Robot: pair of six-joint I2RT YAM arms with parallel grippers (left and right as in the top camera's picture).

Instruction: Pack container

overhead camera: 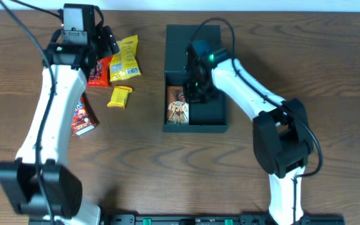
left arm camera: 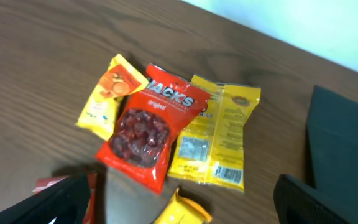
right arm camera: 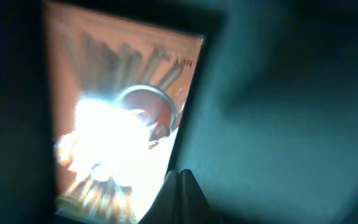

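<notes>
Right jaws are shut tight, holding nothing, down inside the container (overhead camera: 209,111) beside a brown packet (overhead camera: 178,105). Left jaws gape empty over snacks (left arm camera: 148,130), well left.

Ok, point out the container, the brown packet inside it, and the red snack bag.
container (overhead camera: 210,114): overhead view, bare floor of the box.
brown packet (overhead camera: 178,106): overhead view, middle of its face.
red snack bag (left arm camera: 148,127): left wrist view, centre of front.

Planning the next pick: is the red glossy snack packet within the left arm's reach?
Probably yes: the open left tool hovers over the red glossy snack packet, which lies atop the yellow foil packets, uncovered.
</notes>
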